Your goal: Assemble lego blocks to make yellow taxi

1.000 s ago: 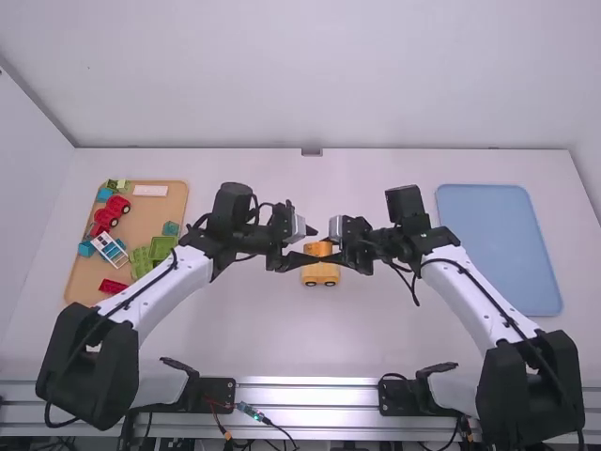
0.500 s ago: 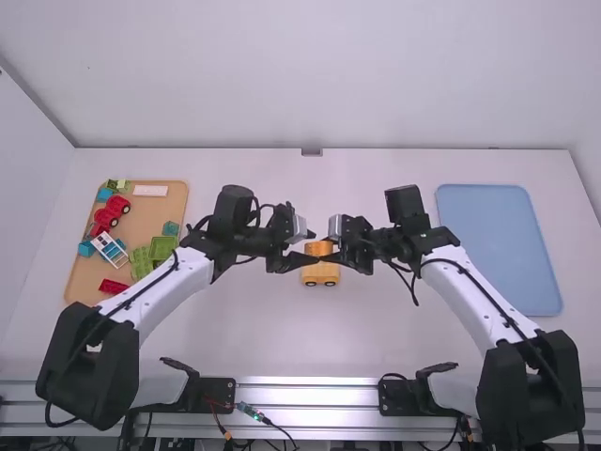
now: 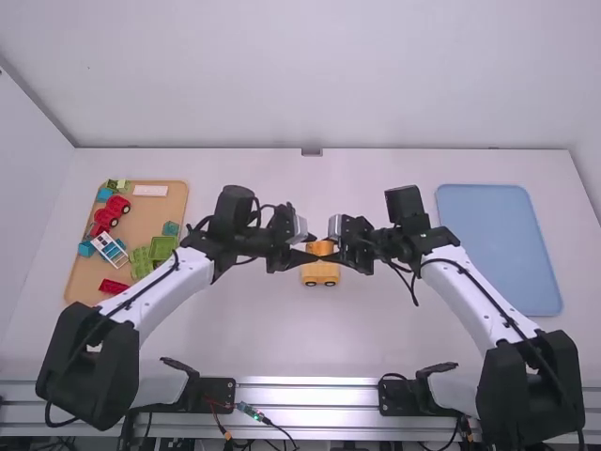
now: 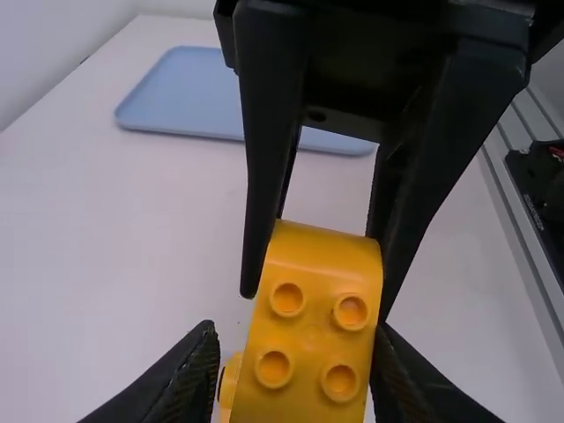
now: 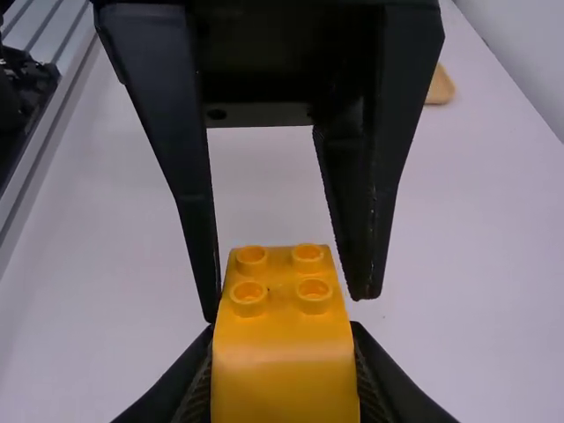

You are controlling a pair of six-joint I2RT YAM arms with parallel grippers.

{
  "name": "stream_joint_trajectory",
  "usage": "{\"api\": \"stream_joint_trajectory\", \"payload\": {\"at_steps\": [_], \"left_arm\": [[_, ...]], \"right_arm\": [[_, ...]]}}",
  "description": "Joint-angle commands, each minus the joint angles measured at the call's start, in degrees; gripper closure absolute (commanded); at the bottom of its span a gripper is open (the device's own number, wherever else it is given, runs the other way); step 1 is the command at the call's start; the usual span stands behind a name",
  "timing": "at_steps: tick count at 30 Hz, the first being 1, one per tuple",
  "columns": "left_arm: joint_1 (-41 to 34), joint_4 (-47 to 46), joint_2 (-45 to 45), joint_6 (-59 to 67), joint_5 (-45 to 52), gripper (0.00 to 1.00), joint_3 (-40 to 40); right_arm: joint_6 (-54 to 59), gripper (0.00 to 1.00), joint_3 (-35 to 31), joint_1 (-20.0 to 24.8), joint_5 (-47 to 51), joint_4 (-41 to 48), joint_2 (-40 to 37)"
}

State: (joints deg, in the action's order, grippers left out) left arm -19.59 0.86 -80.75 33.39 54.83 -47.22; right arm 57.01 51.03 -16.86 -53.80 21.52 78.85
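- A yellow block with round bumps on top is up between the two hands, near the middle of the surface.
- The right hand is pinching the block, one finger on each side.
- The left hand is spread around the block too; one finger touches it and the other has a little gap.
- A yellow toy body with dark wheels is right by the hands. The hands hide part of it, so I cannot tell if the block is joined to it.
- Off to the left is a brown board. It has red wheeled pieces, green blocks, blue blocks, a blue-and-white ladder piece, a white flat piece and a red block.
- The left arm covers a corner of the board.
- Off to the right is a blue tray. The right arm hides one corner of it.
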Motion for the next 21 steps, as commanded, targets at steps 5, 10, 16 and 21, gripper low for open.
{"api": "stream_joint_trajectory", "payload": {"at_steps": [5, 10, 16, 21], "left_arm": [[-0.14, -0.86, 1.36, -0.33, -2.4, 0.59, 0.48], [-0.14, -0.56, 1.38, 0.08, -1.84, 0.67, 0.48], [0.15, -0.21, 1.38, 0.08, -1.77, 0.73, 0.46], [0.13, -0.21, 1.38, 0.08, -1.73, 0.81, 0.46]], "right_arm": [[-0.17, 1.0, -0.48, -0.44, -1.84, 0.31, 0.44], [-0.22, 1.0, -0.48, -0.44, -1.86, 0.17, 0.44], [-0.24, 1.0, -0.48, -0.46, -1.9, 0.2, 0.44], [-0.24, 0.85, -0.48, -0.44, -2.34, 0.2, 0.44]]}}
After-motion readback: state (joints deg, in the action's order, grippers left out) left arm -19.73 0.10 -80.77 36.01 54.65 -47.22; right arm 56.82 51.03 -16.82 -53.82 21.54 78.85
